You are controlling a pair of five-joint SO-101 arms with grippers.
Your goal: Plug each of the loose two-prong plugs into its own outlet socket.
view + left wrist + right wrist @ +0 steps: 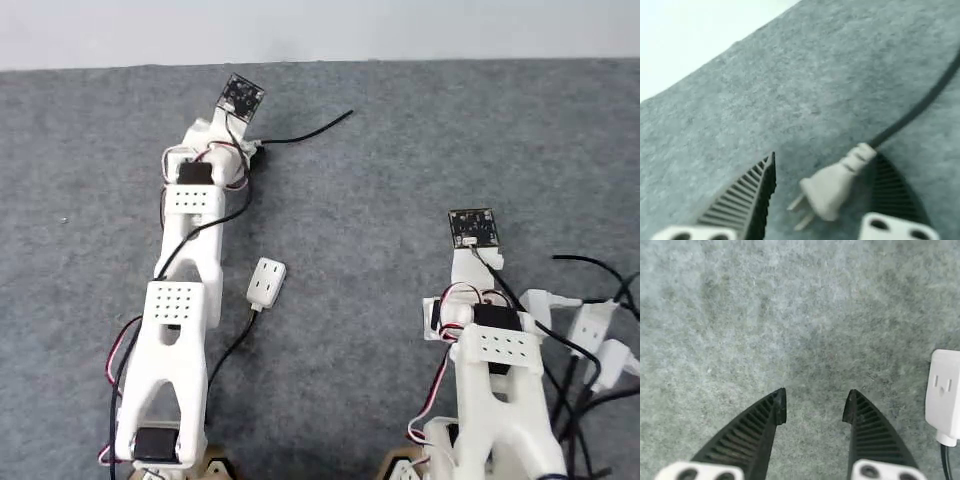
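Down on the mat [790, 75], the left gripper [825, 159] stands wide open around a plug [832, 187]; the right gripper [817, 392], above the mat, is half open.

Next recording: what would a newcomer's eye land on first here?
First, the pale two-prong plug between the open jaws of the left gripper, far up the grey mat, its black cable trailing away. Then the white outlet socket lying alone beside the left arm, and the heap of white cord ends beside the right arm.
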